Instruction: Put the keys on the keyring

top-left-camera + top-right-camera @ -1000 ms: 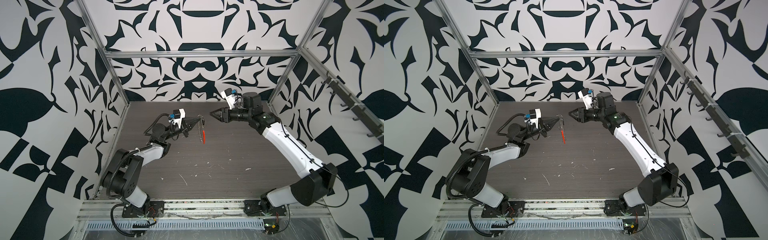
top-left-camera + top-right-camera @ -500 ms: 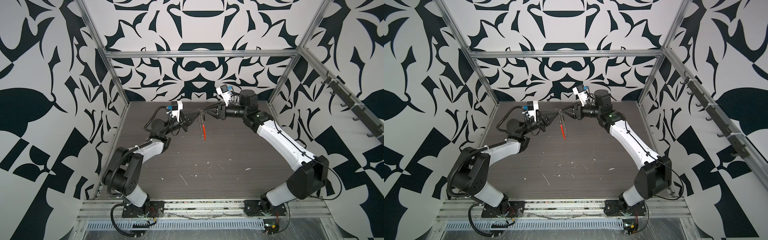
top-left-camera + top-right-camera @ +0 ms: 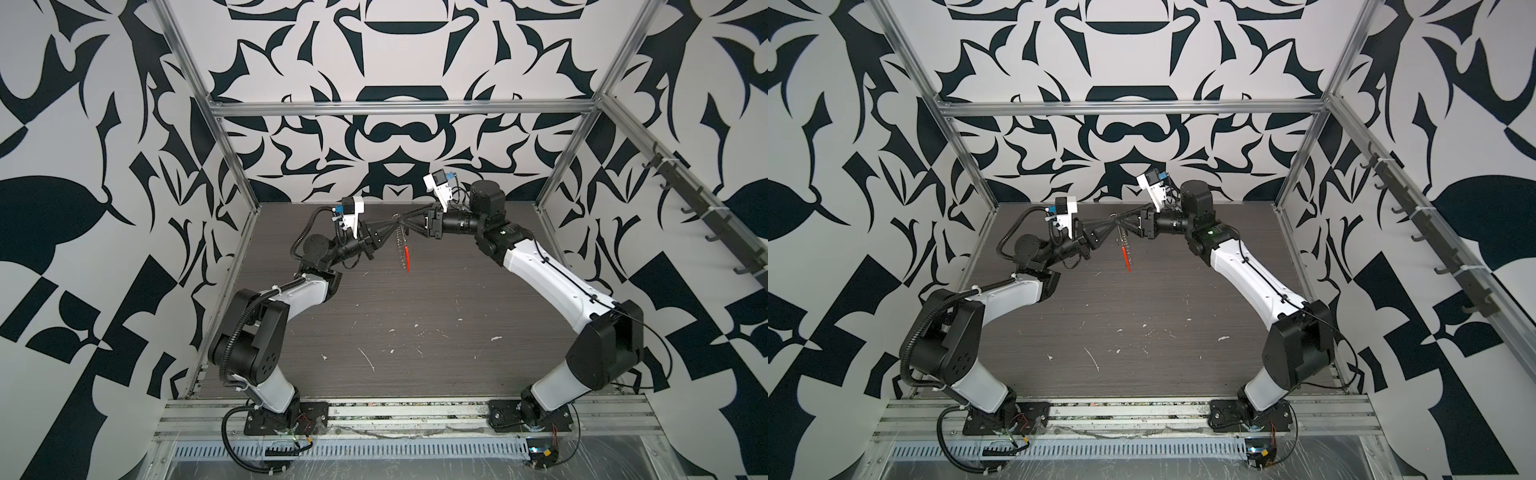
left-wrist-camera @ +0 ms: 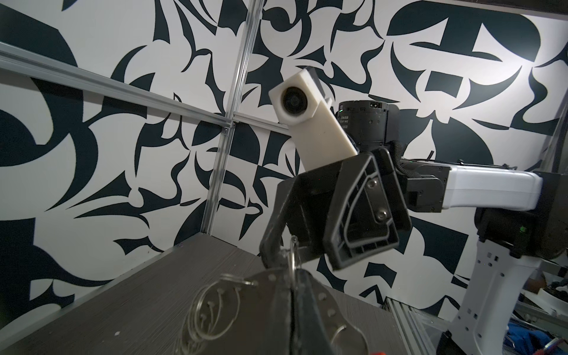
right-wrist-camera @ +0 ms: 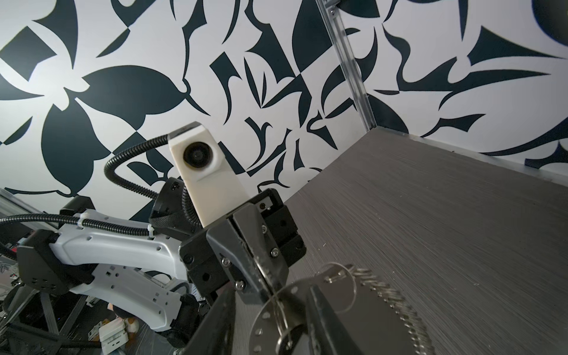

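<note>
The biggest thing is the dark grey table [image 3: 415,332], with black and white patterned walls around it. Two white and black arms reach in over it. The left arm [image 3: 291,291] and the right arm [image 3: 548,270] meet nose to nose over the far middle of the table, up in the air. The left gripper [image 4: 293,289] is squeezed tight shut. It pinches the top of the keyring [image 3: 401,247], which hangs straight down below its tip and does not touch the table. The right gripper [image 4: 299,253] points at the left one, and their tips are just beside each other. Its jaws stand part way open, with a gap between the two fingers. The top of the keyring is right at that gap, and the rest of the loop hangs below the right gripper too. The loop is silver-grey and seen from its thin side in both top views. At its low end, farthest from both grippers, is the orange-red piece [image 3: 408,261]. Many small split rings [image 5: 399,304] line the loop like a fringe. One little ring [image 4: 294,256] sits in the gap of the right gripper, just past the left gripper's tip. I cannot tell if the right fingers press on it.
</note>
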Controlling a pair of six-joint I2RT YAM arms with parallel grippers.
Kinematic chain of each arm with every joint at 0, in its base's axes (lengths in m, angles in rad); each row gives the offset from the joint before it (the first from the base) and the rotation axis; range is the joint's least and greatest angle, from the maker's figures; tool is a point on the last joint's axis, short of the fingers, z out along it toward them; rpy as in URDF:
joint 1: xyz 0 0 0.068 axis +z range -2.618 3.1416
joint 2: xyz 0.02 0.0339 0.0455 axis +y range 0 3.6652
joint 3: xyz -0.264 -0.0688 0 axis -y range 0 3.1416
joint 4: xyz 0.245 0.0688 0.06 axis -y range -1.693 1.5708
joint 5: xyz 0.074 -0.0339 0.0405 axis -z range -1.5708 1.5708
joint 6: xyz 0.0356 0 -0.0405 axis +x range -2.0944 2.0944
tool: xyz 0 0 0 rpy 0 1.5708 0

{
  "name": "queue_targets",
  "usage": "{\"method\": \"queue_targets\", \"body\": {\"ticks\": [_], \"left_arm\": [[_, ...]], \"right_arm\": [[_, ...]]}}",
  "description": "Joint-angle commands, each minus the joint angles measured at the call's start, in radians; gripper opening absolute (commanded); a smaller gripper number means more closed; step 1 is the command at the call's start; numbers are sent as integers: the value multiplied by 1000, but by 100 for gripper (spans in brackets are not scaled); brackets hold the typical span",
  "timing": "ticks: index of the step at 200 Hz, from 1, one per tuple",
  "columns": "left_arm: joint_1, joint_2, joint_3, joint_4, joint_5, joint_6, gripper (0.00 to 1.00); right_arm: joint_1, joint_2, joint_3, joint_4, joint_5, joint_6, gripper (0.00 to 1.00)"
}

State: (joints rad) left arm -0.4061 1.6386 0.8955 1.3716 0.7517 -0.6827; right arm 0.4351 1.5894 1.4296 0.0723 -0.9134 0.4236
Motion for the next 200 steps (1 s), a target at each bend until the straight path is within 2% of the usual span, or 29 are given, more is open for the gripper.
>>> {"method": "queue_targets", "body": {"ticks": [1,18,43,109,131,200], "left_arm": [[1,0,36,68,13,-23,0],[2,0,37,69,14,-26,0],[2,-1,39,68,11,-27,0],[2,-2,42,69,-7,-32,0],[2,2,45,69,-5,-35,0],[6,28,40,68,4,-38,0]], "right_arm": [[2,-15,22,55,-11,4,41],[6,-11,25,57,-12,7,37],[14,-9,17,62,-15,11,25],[28,-17,-3,80,-13,24,11],[35,-15,0,89,-11,26,0],[39,-20,10,78,35,0,0]]}}
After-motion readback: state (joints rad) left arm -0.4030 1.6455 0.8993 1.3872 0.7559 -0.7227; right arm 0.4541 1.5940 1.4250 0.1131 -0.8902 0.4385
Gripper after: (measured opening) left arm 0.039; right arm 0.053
